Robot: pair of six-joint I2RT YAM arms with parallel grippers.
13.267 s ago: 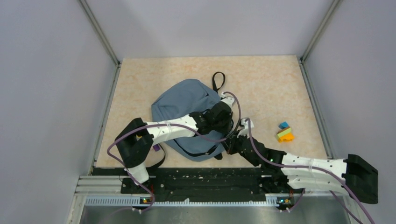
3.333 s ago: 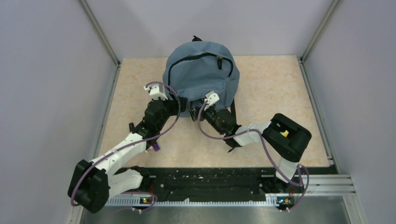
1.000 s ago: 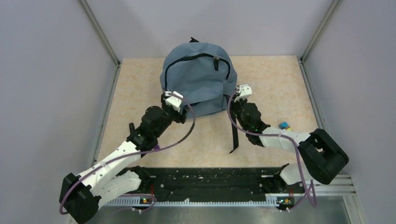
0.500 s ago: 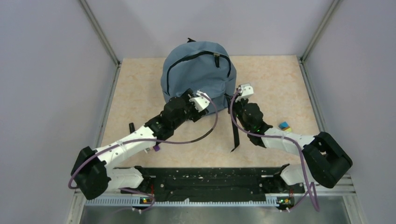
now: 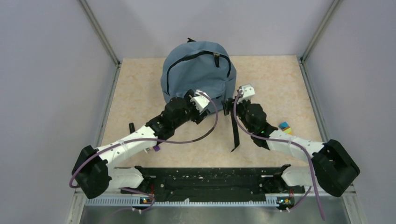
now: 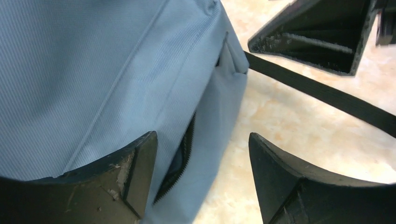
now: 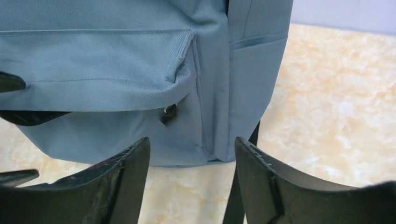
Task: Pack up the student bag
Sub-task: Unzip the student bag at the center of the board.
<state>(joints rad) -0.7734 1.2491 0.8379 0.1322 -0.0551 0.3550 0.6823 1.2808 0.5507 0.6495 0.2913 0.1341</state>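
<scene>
The student bag (image 5: 198, 70) stands upright at the back of the table, grey-blue, with its black arched zipper facing me. My left gripper (image 5: 211, 108) is open at the bag's lower right front corner. In the left wrist view my left gripper (image 6: 201, 140) straddles that corner, where a pocket zipper (image 6: 184, 151) gapes slightly. My right gripper (image 5: 227, 105) is open just right of the bag's base, nothing between its fingers. In the right wrist view my right gripper (image 7: 191, 142) faces the bag (image 7: 140, 70). A black strap (image 5: 235, 133) trails toward me.
Small coloured blocks (image 5: 284, 127) lie on the table to the right. A purple item (image 5: 156, 148) lies under the left forearm. The right gripper's fingers (image 6: 322, 35) show close by in the left wrist view. Grey walls enclose the table on three sides.
My right gripper has gone from shut to open and moved forward toward the bag's base. My left gripper moved forward and slightly left to the bag's lower right front.
</scene>
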